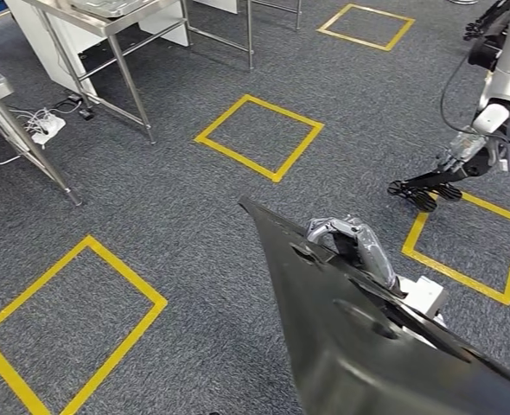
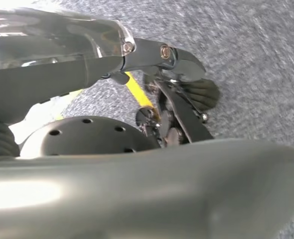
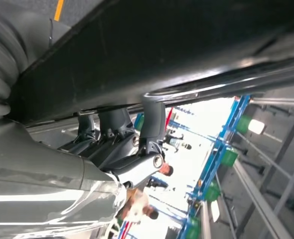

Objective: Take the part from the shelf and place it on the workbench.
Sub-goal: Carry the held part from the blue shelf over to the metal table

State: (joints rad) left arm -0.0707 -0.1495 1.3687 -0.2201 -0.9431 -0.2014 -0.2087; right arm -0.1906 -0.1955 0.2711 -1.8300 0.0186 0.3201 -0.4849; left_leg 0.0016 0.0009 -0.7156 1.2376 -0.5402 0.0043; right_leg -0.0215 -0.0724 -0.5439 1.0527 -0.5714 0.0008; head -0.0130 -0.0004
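The left hand (image 1: 357, 246) is gripping the top edge of the black part (image 1: 370, 346), fingers hooked over it. The right hand is holding it too. The robot is carrying the part across the floor (image 1: 174, 199); next it needs to reach the steel worktop (image 1: 109, 17) ahead.

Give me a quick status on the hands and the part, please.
Left hand hooked on edge of large black moulded panel. Right hand holding it too. Panel carried over grey carpet; steel-legged tables ahead left.
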